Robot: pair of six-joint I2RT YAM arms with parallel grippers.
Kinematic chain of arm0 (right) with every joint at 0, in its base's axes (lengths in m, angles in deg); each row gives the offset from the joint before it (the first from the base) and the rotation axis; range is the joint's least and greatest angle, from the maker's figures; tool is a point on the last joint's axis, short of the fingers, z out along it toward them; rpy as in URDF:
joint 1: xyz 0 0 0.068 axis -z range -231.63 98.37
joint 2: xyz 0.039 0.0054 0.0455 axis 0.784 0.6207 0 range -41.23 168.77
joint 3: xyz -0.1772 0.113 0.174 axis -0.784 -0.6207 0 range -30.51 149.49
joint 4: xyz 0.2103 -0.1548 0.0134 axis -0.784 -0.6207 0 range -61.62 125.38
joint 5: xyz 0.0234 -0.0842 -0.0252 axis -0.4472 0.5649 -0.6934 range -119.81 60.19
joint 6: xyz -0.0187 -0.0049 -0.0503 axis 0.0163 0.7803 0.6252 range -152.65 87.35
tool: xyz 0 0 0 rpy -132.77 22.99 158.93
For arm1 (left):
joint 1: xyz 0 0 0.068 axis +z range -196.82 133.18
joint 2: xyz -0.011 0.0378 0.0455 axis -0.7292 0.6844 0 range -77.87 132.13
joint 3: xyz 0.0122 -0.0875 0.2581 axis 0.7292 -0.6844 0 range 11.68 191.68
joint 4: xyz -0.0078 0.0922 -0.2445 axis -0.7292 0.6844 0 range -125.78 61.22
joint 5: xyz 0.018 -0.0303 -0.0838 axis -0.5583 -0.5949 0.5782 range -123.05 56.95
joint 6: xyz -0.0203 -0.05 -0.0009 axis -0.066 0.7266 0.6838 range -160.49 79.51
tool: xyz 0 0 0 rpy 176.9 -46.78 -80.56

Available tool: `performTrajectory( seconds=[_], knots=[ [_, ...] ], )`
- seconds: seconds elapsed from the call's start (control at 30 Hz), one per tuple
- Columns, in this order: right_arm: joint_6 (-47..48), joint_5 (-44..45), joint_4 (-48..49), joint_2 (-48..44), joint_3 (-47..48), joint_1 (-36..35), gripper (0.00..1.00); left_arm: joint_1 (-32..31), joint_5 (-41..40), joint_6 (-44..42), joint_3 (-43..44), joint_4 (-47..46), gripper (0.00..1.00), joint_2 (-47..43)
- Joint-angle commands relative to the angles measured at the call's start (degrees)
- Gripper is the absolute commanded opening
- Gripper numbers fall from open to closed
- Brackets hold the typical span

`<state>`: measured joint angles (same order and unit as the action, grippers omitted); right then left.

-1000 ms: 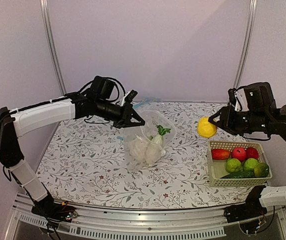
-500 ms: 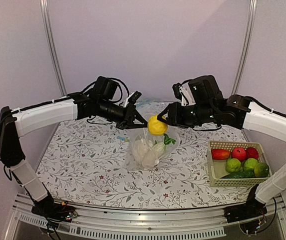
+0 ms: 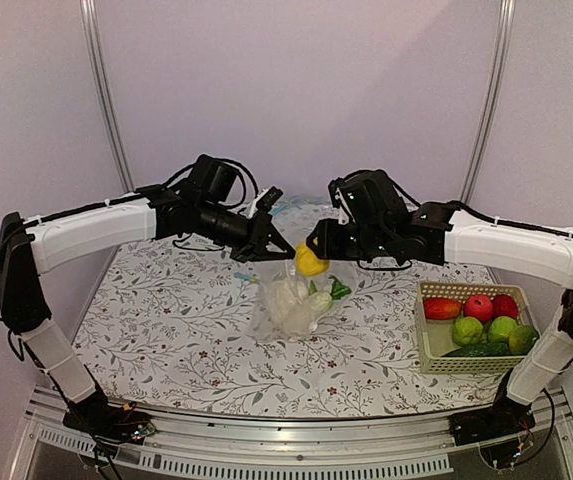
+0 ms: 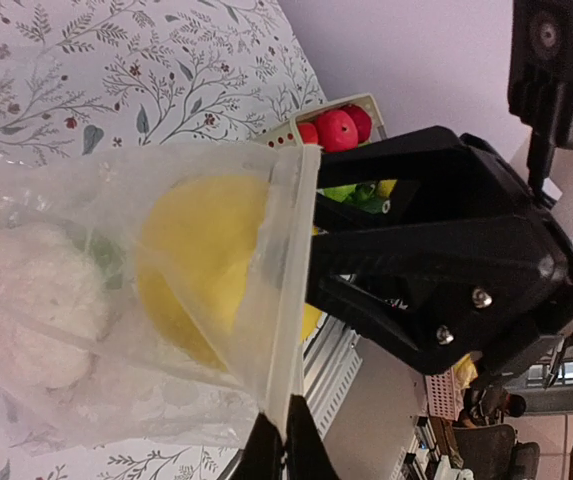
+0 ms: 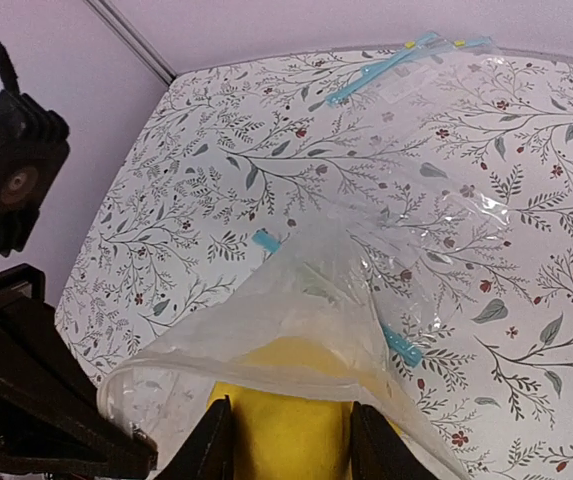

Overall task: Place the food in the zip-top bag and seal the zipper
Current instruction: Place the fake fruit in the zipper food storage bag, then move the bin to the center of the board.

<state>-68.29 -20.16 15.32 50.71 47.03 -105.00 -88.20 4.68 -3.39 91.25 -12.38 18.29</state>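
The clear dotted zip-top bag [image 3: 291, 300] stands in the middle of the table with the white cauliflower [image 3: 278, 295] and the white radish [image 3: 318, 298] with green leaves inside. My left gripper [image 3: 278, 247] is shut on the bag's mouth edge [image 4: 288, 300] and holds it up and open. My right gripper [image 3: 313, 255] is shut on the yellow lemon [image 3: 311, 262], which sits partly inside the bag's mouth [image 5: 296, 340]. The lemon shows through the plastic in the left wrist view [image 4: 206, 260]. The light-blue zipper ends [image 5: 402, 346] show on the bag.
A beige basket [image 3: 428, 345] at the right holds red fruits [image 3: 479, 306], green fruits [image 3: 468, 330] and a dark cucumber [image 3: 481, 350]. A second clear bag with a blue strip [image 5: 381, 72] lies at the table's back.
My right gripper carried the lemon from above the basket leftward to the bag, then lowered it into the held-open mouth. My left gripper kept holding the bag.
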Motion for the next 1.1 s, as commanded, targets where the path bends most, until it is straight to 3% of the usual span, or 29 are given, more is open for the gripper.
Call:
performTrajectory(
  seconds=[0.0, 0.1, 0.2, 0.27, 0.6, 0.9, 1.07],
  knots=[
    [1.69, 5.99, 0.64, 1.48, 0.67, -0.58, 0.39, -0.46, 0.86, -1.02, 0.86, -1.33, 0.00, -0.86],
    [2.14, 4.51, 1.06, 1.97, 1.17, -0.64, 0.48, -0.45, 0.85, -0.93, 0.76, -1.34, 0.00, -0.85],
    [2.58, 2.84, 1.32, 2.55, 1.26, -0.60, 0.65, -0.45, 0.94, -0.98, 0.91, -1.30, 0.00, -0.52],
    [2.76, 2.58, 1.25, 2.26, 0.88, -0.60, 0.70, -0.41, 1.02, -0.89, 1.01, -1.30, 0.00, -0.45],
    [4.99, 0.76, -4.27, -8.28, -1.62, -0.60, 0.73, 0.74, 0.06, -1.10, 0.30, -1.18, 0.00, -1.04],
    [-0.38, 14.62, -28.22, -24.26, -8.07, 1.22, 0.81, 2.35, -0.55, -1.49, -0.20, -1.32, 0.00, -1.26],
    [-9.45, 13.66, -36.51, -30.57, -16.65, 8.39, 0.84, 2.40, -0.26, -1.67, -0.29, -2.04, 0.00, -0.48]
  ],
)
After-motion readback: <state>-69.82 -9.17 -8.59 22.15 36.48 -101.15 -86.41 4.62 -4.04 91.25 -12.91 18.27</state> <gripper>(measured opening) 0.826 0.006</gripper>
